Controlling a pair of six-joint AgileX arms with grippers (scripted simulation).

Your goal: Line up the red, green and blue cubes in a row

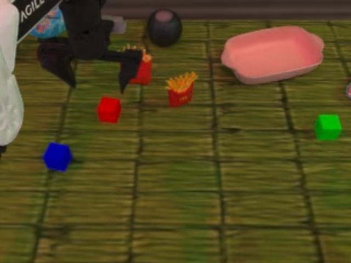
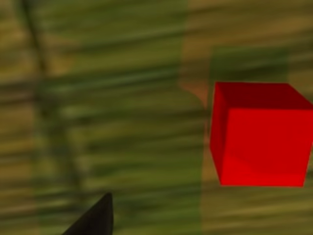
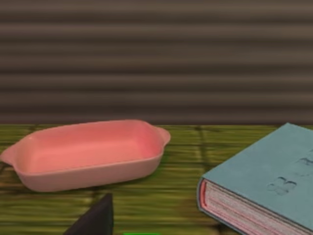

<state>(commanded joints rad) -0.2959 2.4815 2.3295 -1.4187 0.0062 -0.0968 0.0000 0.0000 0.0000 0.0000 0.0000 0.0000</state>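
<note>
The red cube (image 1: 109, 109) sits on the mat at left centre, and it fills the left wrist view's side (image 2: 261, 134). My left gripper (image 1: 97, 81) hovers open just behind it, black fingers (image 1: 127, 74) spread wide with nothing between them; one fingertip (image 2: 95, 220) shows in the left wrist view. The blue cube (image 1: 57, 156) lies nearer the front left. The green cube (image 1: 328, 127) rests far right. My right gripper (image 3: 139, 220) is outside the top view; one fingertip (image 3: 100, 215) shows, open, with a sliver of the green cube (image 3: 142, 233) just below it.
Two red fries cartons (image 1: 181, 90) (image 1: 143, 68) stand behind the red cube, one close to my left gripper's finger. A pink baking dish (image 1: 271, 53) sits back right, a black round object (image 1: 164, 26) at the back. A blue book (image 3: 264, 181) lies near the dish.
</note>
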